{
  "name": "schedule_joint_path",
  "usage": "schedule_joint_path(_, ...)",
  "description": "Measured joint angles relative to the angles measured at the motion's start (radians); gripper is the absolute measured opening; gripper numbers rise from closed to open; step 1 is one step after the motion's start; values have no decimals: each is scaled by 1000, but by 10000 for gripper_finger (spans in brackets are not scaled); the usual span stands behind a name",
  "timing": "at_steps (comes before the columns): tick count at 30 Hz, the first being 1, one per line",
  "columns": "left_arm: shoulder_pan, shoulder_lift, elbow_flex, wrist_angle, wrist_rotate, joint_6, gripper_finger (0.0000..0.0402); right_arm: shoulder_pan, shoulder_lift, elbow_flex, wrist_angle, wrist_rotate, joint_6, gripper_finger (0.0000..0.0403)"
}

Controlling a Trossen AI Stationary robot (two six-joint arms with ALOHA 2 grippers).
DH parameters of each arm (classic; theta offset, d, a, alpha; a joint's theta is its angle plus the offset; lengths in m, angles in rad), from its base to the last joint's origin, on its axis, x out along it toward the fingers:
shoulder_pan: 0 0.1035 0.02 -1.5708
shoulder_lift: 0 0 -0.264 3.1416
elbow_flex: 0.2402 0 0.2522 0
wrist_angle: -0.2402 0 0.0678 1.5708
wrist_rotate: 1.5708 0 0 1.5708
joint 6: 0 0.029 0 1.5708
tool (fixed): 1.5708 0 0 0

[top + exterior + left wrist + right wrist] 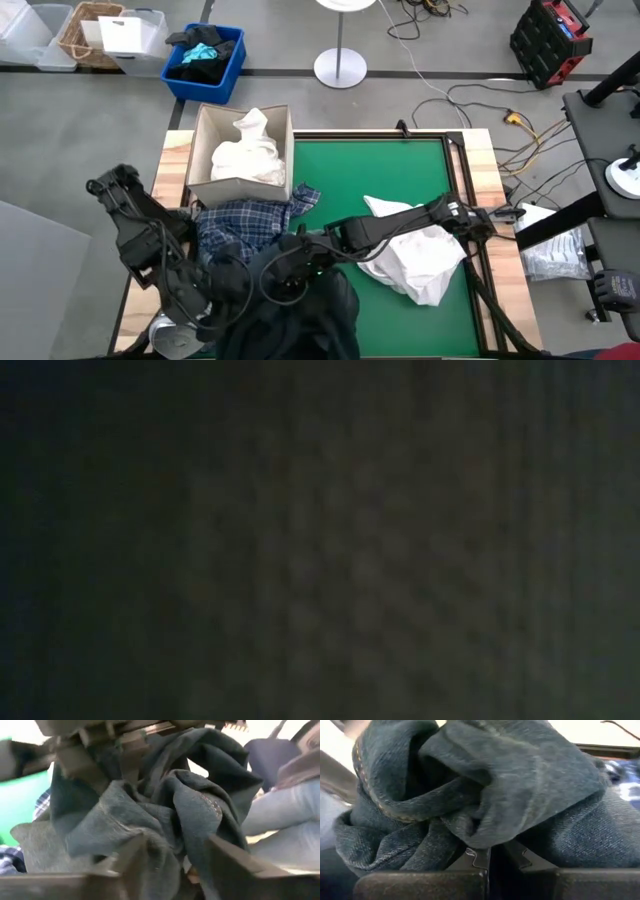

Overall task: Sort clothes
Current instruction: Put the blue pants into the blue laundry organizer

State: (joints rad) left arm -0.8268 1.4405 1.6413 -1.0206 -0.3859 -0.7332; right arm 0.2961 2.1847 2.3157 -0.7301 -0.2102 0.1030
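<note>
1. The table (480,160) carries most of the clothes. By our judgement the sorting is only started, because most pieces there lie outside any container.
2. The dark piece (300,320) is the largest. It is bunched at the near edge of the table, left of the middle, and both arms meet at it. We judge it is the piece in hand now, not yet sorted.
3. The white shirt (420,255) lies crumpled on the right half of the table, near the right edge, partly under the right arm. It waits for its turn.
4. The box (200,150) stands at the far left corner. A white cloth (250,155) is inside, so we count this one as done.
5. The plaid shirt (245,222) lies just in front of the box and touches the dark piece. It is not sorted.
6. Some light denim (280,820) shows beside the dark piece in the left wrist view only. We cannot place it on the table.
7. The left gripper (175,855) has its fingers apart, with the dark piece bunched between them.
8. The right gripper (487,856) has its fingers together, and they seem to pinch a fold of the dark piece.
9. The low view is dark and tells us nothing.
</note>
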Motion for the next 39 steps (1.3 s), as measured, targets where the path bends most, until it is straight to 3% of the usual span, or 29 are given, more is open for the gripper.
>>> schedule_joint_path(4,-2,10,0,-9,6,38,48,-18,24,-7,74,-84,8,12)
schedule_joint_path(6,-3,6,0,-15,12,41,15,-23,37,-9,95,-94,11,12)
schedule_joint_path(13,-3,34,-14,-15,14,38,4,-50,75,-21,115,-91,31,12)
schedule_joint_path(27,-9,122,-71,1,15,-20,1,-89,57,-31,-66,81,70,12)
schedule_joint_path(39,-12,112,-268,163,115,-66,0,-105,-69,-35,-117,129,107,12)
